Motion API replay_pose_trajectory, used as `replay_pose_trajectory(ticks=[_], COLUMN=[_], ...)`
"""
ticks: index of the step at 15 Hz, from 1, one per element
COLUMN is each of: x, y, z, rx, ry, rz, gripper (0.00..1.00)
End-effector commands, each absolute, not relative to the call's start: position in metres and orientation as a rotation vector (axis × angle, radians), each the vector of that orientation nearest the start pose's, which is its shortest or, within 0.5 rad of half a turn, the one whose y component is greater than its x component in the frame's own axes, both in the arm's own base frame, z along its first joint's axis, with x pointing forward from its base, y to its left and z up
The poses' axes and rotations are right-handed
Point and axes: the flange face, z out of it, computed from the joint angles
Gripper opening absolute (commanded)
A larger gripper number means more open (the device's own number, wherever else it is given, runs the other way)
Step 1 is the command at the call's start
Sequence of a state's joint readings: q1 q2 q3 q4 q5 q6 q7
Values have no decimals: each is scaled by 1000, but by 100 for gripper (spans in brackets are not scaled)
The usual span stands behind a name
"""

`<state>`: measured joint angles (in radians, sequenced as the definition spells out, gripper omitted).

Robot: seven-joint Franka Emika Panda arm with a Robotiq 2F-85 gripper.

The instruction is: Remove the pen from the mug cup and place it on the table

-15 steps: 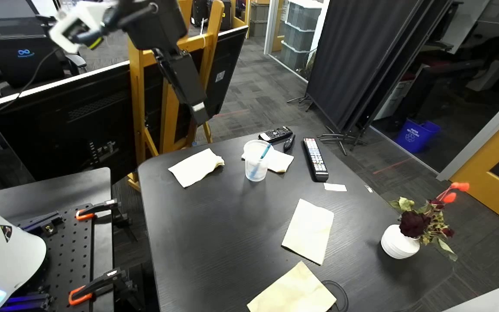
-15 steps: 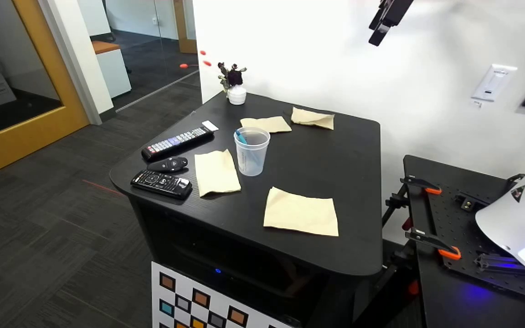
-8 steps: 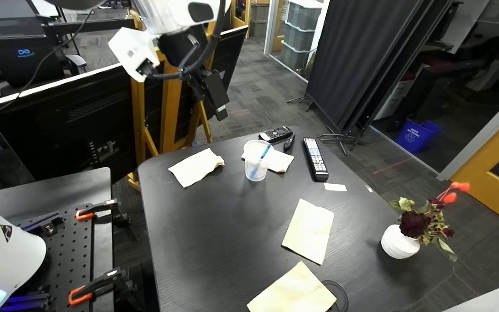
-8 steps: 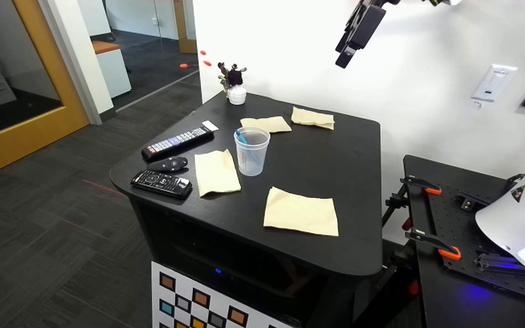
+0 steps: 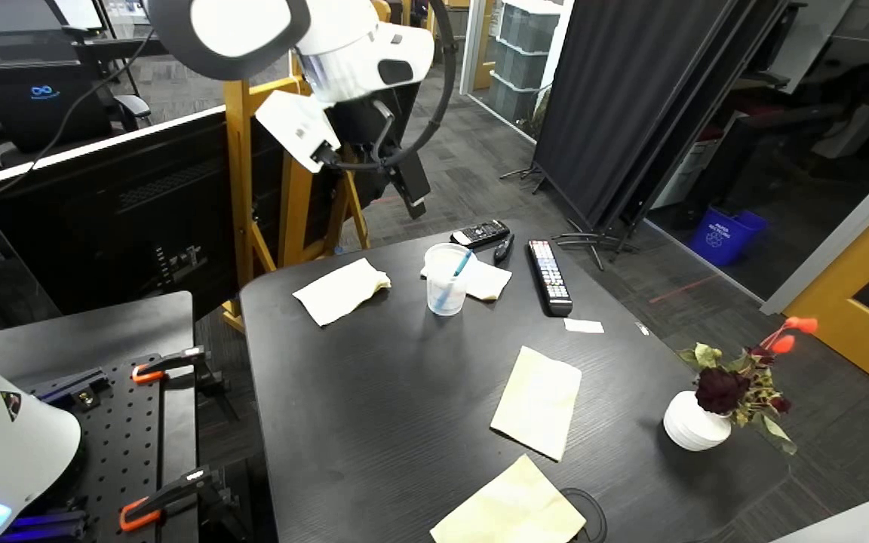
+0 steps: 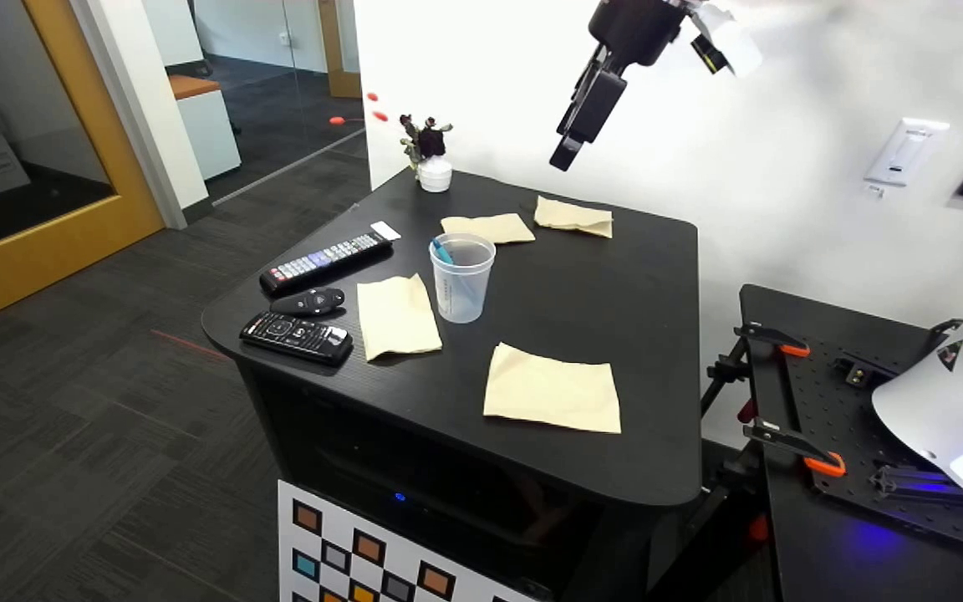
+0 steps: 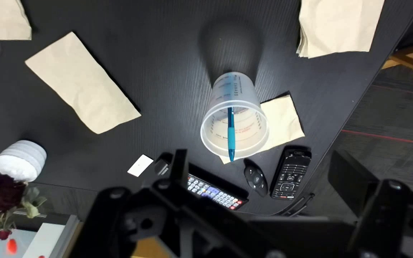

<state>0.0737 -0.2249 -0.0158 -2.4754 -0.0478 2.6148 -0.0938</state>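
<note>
The teal-blue pen (image 5: 464, 261) stands tilted inside the pale translucent mug cup (image 5: 437, 280), its upper end above the rim. In the other views the pen (image 6: 442, 251) (image 7: 231, 138) leans against the rim of the cup (image 6: 460, 294) (image 7: 222, 89). The cup is upright on the dark table (image 5: 374, 422), which also shows in the wrist view (image 7: 156, 71). My gripper (image 7: 258, 154) is open and empty, its fingers wide apart in the wrist view. In both exterior views the gripper (image 5: 416, 208) (image 6: 564, 157) is in the air, above table height and apart from the cup.
A folded paper (image 6: 398, 318) lies beside the cup, and several more lie around, one (image 5: 340, 290) near the table's edge. Black remotes (image 5: 550, 277) (image 6: 296, 336) and a small black controller (image 7: 256, 178) lie near the cup. A white vase with flowers (image 5: 696, 422) stands at a far corner.
The arm has come down and moved in over the table, bringing the gripper lower and closer to the cup. The pen, cup and papers have not moved.
</note>
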Motion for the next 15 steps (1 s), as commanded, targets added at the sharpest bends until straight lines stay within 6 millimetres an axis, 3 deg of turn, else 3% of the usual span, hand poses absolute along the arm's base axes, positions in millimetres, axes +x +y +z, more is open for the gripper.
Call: replay_pose_trajectory(ticks=[1,12,15], x=[515,568,579], y=[34,46,49], z=[400,341,330], rx=[-3116,-3181,-3188], ry=[-233,-135,-138], rz=[-579,-445,-410], gripper=[100,100,90])
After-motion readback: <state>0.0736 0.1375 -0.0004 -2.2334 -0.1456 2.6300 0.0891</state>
